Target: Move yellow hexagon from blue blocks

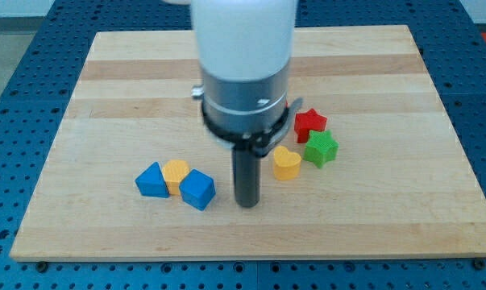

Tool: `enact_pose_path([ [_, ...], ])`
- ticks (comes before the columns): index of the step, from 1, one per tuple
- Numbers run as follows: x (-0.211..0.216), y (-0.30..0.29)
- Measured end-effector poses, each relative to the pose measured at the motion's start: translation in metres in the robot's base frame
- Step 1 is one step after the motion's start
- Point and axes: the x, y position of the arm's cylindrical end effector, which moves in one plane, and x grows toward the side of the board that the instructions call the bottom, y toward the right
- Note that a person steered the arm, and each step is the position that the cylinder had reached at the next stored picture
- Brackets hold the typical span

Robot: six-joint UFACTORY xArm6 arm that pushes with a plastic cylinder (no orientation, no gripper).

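Note:
The yellow hexagon (176,173) lies at the view's lower left, wedged between two blue blocks: a blue triangle-like block (151,180) on its left and a blue cube-like block (197,189) on its lower right, touching both. My tip (247,203) rests on the board to the right of the blue cube-like block, a small gap apart from it. A yellow heart block (286,163) lies to the upper right of my tip.
A red star (310,123) and a green star (320,149) lie right of the arm, the green star next to the yellow heart. The arm's body hides the board's middle. The wooden board (105,80) sits on a blue perforated table.

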Motion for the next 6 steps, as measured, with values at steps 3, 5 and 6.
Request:
enact_pose_path([
  [3,-0.002,-0.096],
  [5,-0.036,-0.075],
  [6,-0.020,-0.087],
])
